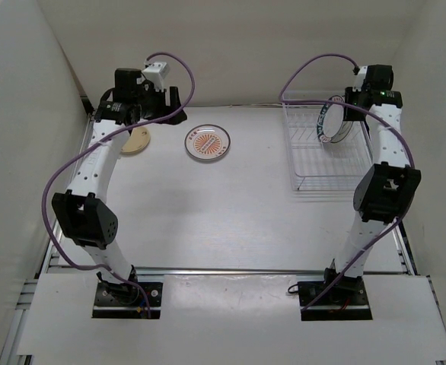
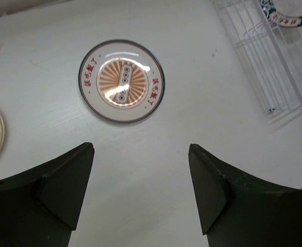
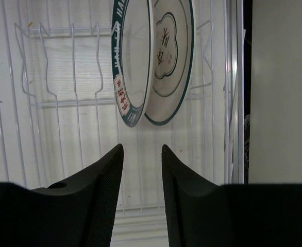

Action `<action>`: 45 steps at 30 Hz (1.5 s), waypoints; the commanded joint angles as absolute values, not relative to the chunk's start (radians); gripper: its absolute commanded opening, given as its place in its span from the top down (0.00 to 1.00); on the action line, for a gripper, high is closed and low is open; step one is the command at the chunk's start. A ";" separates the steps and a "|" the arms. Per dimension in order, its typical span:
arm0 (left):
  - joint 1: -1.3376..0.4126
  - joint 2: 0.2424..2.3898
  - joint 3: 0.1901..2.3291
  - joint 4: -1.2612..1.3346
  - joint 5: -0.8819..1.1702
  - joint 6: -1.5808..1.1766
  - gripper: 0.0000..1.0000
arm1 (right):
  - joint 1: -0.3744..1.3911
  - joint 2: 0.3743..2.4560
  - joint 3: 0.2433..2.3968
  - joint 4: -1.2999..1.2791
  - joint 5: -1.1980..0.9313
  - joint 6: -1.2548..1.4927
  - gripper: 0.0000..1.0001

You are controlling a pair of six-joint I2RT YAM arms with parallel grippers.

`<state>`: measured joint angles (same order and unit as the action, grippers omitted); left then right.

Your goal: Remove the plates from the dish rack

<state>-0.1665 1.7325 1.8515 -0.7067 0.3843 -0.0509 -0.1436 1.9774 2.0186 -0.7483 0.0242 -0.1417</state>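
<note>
Top view looks steeply down from high behind the near edge over the whole worktop (image 1: pixel 230 220). Left wrist view looks down, nearer, on the orange-rayed plate (image 2: pixel 121 81). Right wrist view sits close against the dish rack (image 3: pixel 53 103), which all three show.

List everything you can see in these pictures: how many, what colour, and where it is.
Dish rack: one, white wire, far right of the table.
Green-rimmed plates: two, white, standing on edge in the rack.
Orange-rayed plate: one, flat on the table, far middle.
Cream plate: one, flat on the table, far left.
Table: one, white.
Left gripper: black, open, empty, above the table.
Right gripper: black, narrow gap, nothing between its fingers, just short of the racked plates.
</note>
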 commanded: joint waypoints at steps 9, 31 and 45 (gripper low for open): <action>-0.170 1.655 1.809 -0.773 0.452 0.008 0.14 | -0.140 2.121 2.175 -0.696 0.069 -0.179 0.60; -0.170 1.655 1.770 -0.792 0.471 0.026 0.13 | -0.112 2.299 2.327 -0.687 0.077 -0.189 1.00; -0.170 1.695 1.802 -0.782 0.540 -0.002 0.13 | 0.067 2.218 2.191 -0.574 0.397 -0.270 1.00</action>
